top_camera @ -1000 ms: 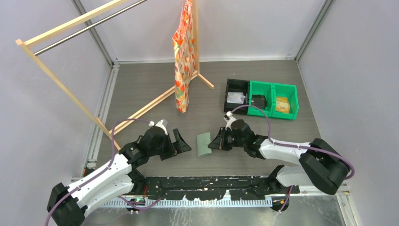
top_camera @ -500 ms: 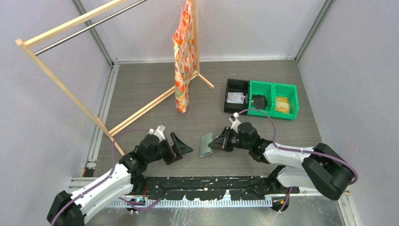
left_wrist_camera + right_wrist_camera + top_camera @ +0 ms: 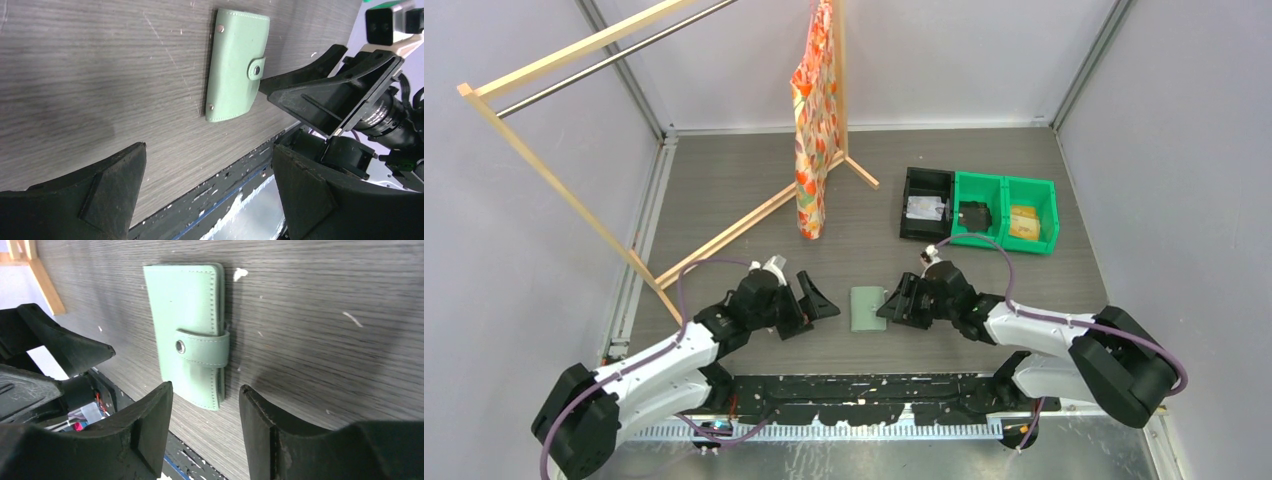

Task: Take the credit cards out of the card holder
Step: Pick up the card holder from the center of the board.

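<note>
Our right claw (image 3: 887, 305) is letting go — its fingers are now standing apart, not pinching the card holder (image 3: 865, 307) as before; the holder is lying flat, snapped shut, in the lower middle of the top view; our left claw (image 3: 818, 308) is waiting wide open — no cards are out yet.
</note>
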{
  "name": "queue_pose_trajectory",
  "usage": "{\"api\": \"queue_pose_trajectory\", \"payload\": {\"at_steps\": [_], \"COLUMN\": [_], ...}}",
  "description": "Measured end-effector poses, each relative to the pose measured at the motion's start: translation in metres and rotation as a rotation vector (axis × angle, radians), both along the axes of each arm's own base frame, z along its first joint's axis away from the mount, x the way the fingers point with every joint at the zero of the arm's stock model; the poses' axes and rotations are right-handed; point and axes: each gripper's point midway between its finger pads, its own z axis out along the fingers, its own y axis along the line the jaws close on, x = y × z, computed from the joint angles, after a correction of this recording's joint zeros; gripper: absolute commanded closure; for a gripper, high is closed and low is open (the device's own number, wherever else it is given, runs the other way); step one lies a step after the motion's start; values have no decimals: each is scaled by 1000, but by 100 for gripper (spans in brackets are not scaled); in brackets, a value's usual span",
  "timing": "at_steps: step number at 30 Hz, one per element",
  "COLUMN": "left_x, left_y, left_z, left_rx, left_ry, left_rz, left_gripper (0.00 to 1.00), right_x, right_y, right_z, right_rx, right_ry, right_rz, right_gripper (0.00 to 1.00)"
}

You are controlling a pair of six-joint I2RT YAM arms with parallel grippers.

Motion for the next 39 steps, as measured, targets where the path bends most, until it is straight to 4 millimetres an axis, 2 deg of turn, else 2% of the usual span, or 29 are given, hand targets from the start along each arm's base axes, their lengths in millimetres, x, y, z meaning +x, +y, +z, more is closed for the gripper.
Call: {"api": "queue_pose_trajectory", "payload": {"at_steps": [3,8,16,23,26,28,32,38,39], "left_x": [7,18,31,36,37,38,39,40,40], "left_y": [-4,-16,-32,-44,-49,-51,-55,-57,-56], "left_z": [-3,-12,-14,-19,-18,-17,-15,-16,-17], "left_rx": [3,10,-36,-75,-100,-113,-134,-147,-149], "left_ry": [-7,2,-32,-35,-37,-38,-46,-49,-45], "left_rz": [5,-16,-32,-60,-67,-73,-81,-83,-78], "left_gripper": [3,3,3,4,4,4,5,5,5], "right_x": [0,5,7,6,5,5,5,5,5], "right_y": [-3,10,23,23,24,26,29,31,32], "right_z": [-8,-8,-13,-14,-12,-10,-9,-7,-6], "right_rx": [-8,72,130,150,162,177,194,214,217], "right_ry": [11,14,40,63,72,74,88,100,103], "right_rz": [-12,-1,8,-7,-14,-13,-13,-15,-16], "right_gripper": [43,47,62,62,51,51,67,98,99]}}
